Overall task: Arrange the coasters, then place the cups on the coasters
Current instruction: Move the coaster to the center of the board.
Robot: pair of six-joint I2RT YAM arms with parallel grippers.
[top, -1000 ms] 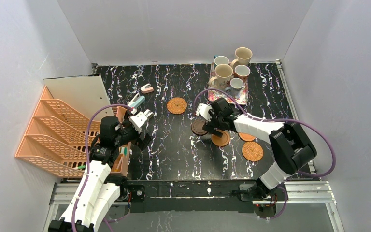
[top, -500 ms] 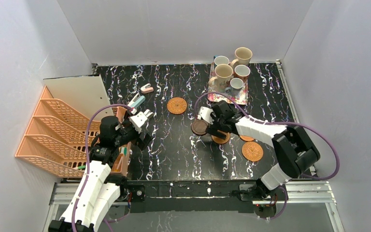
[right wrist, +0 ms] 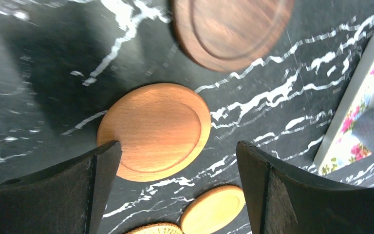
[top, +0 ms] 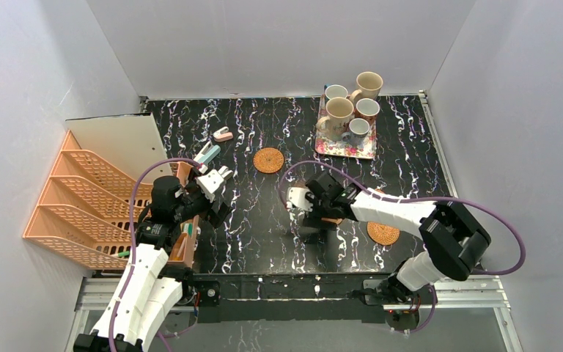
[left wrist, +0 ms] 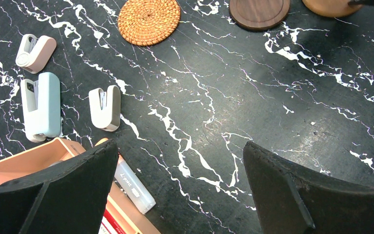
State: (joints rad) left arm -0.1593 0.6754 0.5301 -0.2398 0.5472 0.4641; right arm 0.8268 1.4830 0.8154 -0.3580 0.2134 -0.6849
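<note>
Five cups (top: 339, 111) stand together on the pink floral tray (top: 344, 150) at the back right. One woven coaster (top: 268, 160) lies mid-table, another (top: 383, 233) near the front right. My right gripper (right wrist: 175, 151) hangs open, empty, above a smooth orange coaster (right wrist: 153, 131). A dark brown coaster (right wrist: 233, 29) lies beyond it and a second smooth orange one (right wrist: 213, 208) nearer. From above, the right arm (top: 381, 207) hides most of these. My left gripper (left wrist: 180, 148) is open over bare tabletop, with the woven coaster (left wrist: 148, 19) and dark coaster (left wrist: 259, 9) far ahead.
Orange file trays (top: 81, 205) fill the left side. An orange organizer box (left wrist: 29, 161) with pens sits under my left gripper. Three small staplers (left wrist: 41, 105) (left wrist: 104, 107) (left wrist: 35, 51) lie left of centre. The tray's white edge (right wrist: 355, 112) is to the right of my right gripper.
My right arm has swung toward the near left, its open gripper now over the smooth orange coaster and covering the dark one from above. The left arm has stayed still.
</note>
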